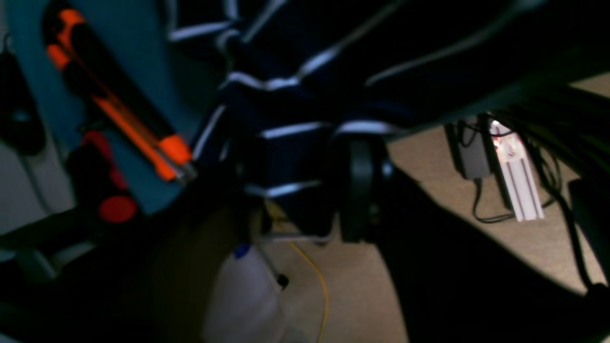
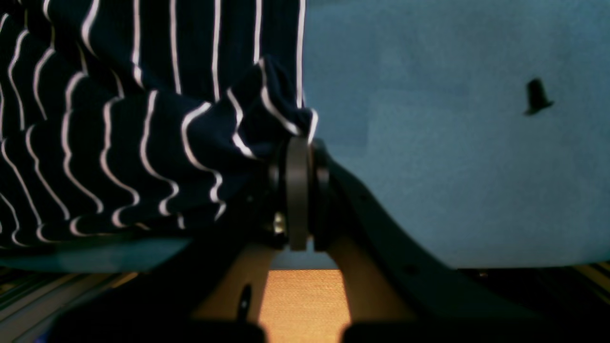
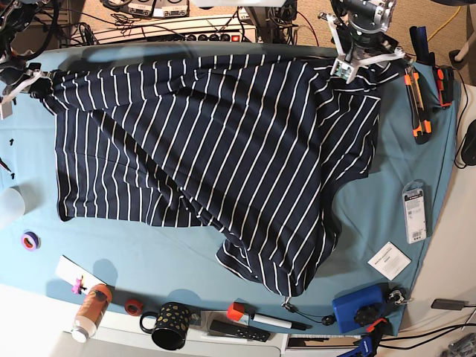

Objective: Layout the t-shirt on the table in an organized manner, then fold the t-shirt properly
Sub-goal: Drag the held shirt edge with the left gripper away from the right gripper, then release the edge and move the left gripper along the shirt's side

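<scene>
— Across the middle of the table point(image 3: 186, 256), what lies there?

— The t-shirt point(image 3: 216, 141), navy with thin white stripes, spread wide over the teal cloth, its far edge stretched between the two arms. A fold runs diagonally through it, and one part trails toward the near edge of the table.

— And the grippers?

— The right gripper point(image 2: 298, 143), at the far left corner in the base view, is closed tight on a bunched corner of the fabric; the wrist view shows the cloth pinched at its tips. The left gripper point(image 1: 310, 190), at the far right, has striped fabric between its fingers point(image 1: 362, 186), but that view is dark and blurred; whether it clamps the cloth cannot be told.

— What sits around the shirt?

— An orange-and-black cutter point(image 3: 413, 100) right of it, a packaged item point(image 3: 414, 210) and a white card point(image 3: 388, 260) nearer. Along the near edge stand a dotted black mug point(image 3: 169, 326), a marker point(image 3: 275, 321) and a blue box point(image 3: 357, 309).
</scene>
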Robot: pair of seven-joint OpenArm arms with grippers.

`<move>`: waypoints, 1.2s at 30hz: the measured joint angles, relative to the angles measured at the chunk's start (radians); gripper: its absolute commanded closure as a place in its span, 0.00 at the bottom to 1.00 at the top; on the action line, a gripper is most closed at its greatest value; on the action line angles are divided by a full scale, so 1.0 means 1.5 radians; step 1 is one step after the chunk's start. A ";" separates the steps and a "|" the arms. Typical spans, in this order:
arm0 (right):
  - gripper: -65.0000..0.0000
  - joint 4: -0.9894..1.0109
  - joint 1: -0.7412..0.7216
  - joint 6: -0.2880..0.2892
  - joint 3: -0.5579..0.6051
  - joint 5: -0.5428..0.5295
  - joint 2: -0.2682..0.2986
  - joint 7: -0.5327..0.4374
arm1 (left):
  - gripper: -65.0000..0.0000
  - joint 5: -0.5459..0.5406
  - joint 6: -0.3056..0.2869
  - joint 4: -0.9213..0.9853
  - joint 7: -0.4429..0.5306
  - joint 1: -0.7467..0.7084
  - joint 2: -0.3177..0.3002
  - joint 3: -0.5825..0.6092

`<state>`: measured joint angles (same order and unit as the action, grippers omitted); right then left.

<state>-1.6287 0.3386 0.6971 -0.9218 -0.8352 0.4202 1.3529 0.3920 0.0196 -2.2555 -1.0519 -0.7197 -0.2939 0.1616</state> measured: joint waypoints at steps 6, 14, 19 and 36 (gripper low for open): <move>1.00 0.000 0.000 0.000 0.000 0.000 0.000 0.001 | 0.61 -0.032 0.004 -0.056 -0.067 0.000 0.000 0.001; 1.00 0.000 -0.001 0.000 0.000 -0.001 -0.003 0.000 | 0.61 -0.099 0.005 -0.055 0.098 0.041 0.000 0.001; 1.00 0.000 -0.001 0.000 0.000 0.000 -0.003 0.001 | 0.61 -0.105 0.025 -0.055 0.114 0.134 0.000 -0.009; 1.00 0.000 -0.001 0.000 0.000 0.000 -0.003 0.000 | 0.61 -0.296 -0.009 -0.002 0.143 0.181 0.000 -0.218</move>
<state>-1.6287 0.3378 0.6971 -0.9218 -0.8356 0.4156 1.3529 -0.0513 0.0055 -2.2585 -0.8368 -0.4484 -0.2939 -0.1658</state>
